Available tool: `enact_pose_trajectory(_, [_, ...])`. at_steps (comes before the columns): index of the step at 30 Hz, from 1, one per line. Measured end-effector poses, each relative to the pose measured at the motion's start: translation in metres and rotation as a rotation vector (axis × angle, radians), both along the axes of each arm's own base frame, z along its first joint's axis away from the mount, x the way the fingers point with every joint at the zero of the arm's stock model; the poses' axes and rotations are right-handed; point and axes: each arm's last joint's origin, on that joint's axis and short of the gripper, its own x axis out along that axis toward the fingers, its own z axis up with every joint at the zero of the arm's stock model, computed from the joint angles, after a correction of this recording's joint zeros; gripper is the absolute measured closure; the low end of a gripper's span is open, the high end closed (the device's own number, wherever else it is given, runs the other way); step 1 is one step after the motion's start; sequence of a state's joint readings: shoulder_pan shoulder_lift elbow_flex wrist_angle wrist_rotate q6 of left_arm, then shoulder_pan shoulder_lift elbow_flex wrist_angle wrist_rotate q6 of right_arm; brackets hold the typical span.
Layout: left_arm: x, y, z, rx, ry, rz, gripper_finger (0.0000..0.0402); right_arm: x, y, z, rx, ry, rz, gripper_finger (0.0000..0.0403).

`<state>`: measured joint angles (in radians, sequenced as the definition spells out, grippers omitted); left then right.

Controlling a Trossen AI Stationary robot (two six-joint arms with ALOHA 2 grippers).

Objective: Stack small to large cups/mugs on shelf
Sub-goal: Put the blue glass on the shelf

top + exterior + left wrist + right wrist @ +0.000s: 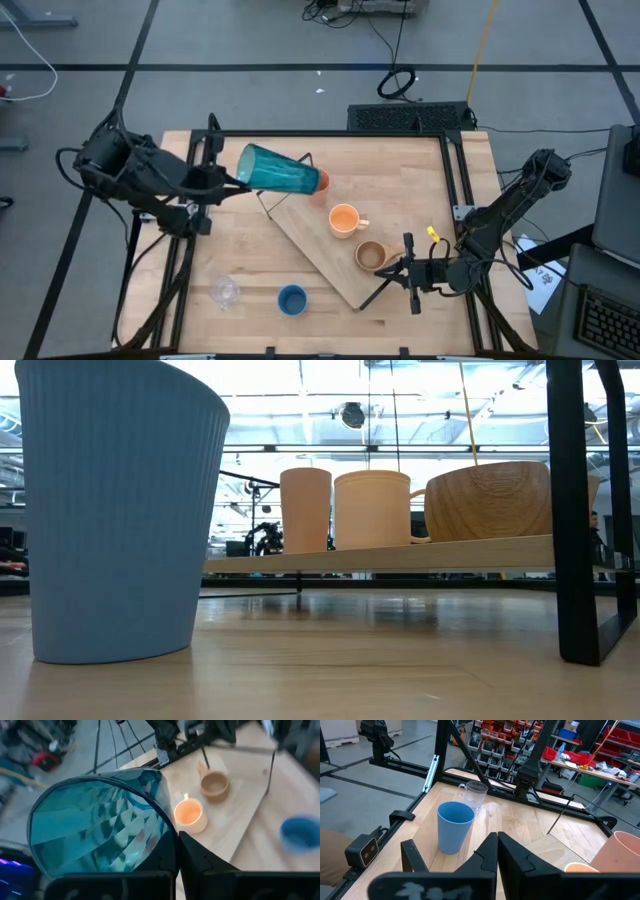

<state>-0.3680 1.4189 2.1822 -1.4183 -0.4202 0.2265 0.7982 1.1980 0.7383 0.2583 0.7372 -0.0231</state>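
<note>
**Fingers: left set pinching the teal tumbler, right set pressed together and empty**

Left fingers (172,862) are clamping the wall of the tall teal tumbler (278,169), which is hanging tilted on its side above the shelf's (312,240) end nearest the table's (420,195) far-left corner. Right gripper (413,275) is waiting, fingers together on nothing, near the table's near-right corner, just beside the shelf's other end.

Items on the shelf, running diagonally: small orange cup (320,184) partly under the tumbler's base; orange handled mug (345,220) at mid-board; tan handled mug (371,256) toward the near-right end.

Items on the bare table: short blue cup (292,299) and tiny clear glass (225,291), both by the near edge, well apart from the shelf.

Risks, as judged: the tumbler is overhanging the small orange cup, so lowering could knock that cup off the board. A grip on one slick wall could let the tumbler swing or slip. Released tilted, it would likely roll.
</note>
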Motion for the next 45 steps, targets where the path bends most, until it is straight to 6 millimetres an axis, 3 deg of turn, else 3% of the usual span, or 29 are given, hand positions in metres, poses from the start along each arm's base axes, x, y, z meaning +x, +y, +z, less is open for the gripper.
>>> enact_pose_trajectory(7, [0.001, -0.007, 0.004, -0.259, -0.071, 0.112, 0.0397, 0.000, 0.000, 0.000, 0.000, 0.000, 0.000, 0.0403])
enact_pose_trajectory(15, [0.000, -0.011, 0.006, -0.415, -0.128, 0.238, 0.0397, 0.000, 0.000, 0.000, 0.000, 0.000, 0.000, 0.0403])
enact_pose_trajectory(35, [0.010, -0.003, 0.012, -0.141, -0.133, -0.044, 0.0397, 0.000, 0.000, 0.000, -0.005, 0.000, 0.001, 0.0403])
enact_pose_trajectory(45, [0.040, -0.001, -0.010, -0.033, 0.041, -0.175, 0.0397, 0.000, 0.000, 0.000, -0.010, -0.003, 0.003, 0.0403])
